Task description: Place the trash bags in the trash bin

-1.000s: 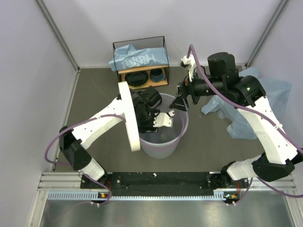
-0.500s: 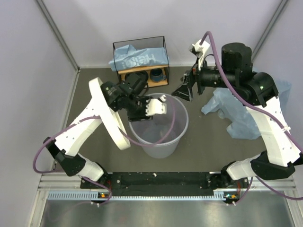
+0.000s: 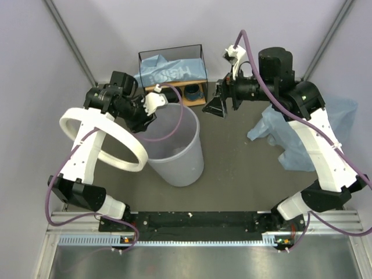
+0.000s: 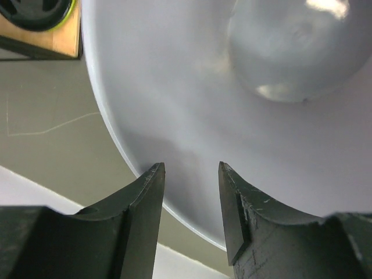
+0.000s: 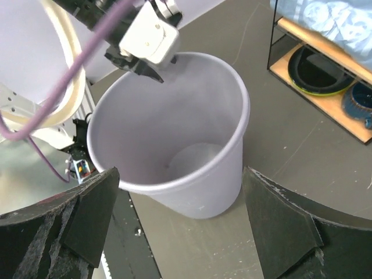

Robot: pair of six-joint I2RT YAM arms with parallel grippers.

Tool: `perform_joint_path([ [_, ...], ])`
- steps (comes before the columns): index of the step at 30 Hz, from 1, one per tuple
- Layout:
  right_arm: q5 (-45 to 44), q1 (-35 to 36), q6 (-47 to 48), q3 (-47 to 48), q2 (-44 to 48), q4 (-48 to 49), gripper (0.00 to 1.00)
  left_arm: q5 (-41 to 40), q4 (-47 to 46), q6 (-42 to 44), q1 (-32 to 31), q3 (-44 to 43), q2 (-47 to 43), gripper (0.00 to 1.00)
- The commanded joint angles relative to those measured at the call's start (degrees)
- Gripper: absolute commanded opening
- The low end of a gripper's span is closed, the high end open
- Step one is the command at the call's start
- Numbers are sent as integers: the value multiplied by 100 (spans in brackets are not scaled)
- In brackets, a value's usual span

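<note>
Trash bags [image 3: 168, 72] of crinkly, translucent light-blue film are seen outside the trash bin [image 3: 177, 157]: one, lettered white, draped over the shelf [image 5: 324, 108], another heaped on the counter [image 3: 232, 174]. The left hand [image 4: 189, 168] is held half-spread at the bin's rim, the right hand [image 5: 179, 173] spread wide, empty.

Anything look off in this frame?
Yes. The white ring is off the bin and hangs looped around the left arm, which passes through it. The bin also seems tipped toward the left gripper, which is half-open at its rim.
</note>
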State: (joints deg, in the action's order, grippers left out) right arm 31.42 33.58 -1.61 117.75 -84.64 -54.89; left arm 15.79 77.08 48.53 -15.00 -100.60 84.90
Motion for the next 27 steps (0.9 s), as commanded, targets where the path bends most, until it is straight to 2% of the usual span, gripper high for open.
perform_joint_path([
  [1,251,-10,-164,-208,53,260,87,810,1090,-133,-81,-583,-88,48],
  [6,75,34,-147,-376,114,260,87,917,1099,-476,-363,-873,-53,49],
  [13,40,87,2,-666,229,251,87,750,1090,-555,-170,-1173,-114,49],
  [16,48,166,81,-640,220,251,87,837,1107,-582,339,-1138,-132,49],
  [20,-13,411,326,-491,124,251,87,1040,1099,-485,1357,-1103,69,49],
  [27,-206,1026,871,229,-298,321,87,1374,1090,-406,2370,-1042,527,49],
])
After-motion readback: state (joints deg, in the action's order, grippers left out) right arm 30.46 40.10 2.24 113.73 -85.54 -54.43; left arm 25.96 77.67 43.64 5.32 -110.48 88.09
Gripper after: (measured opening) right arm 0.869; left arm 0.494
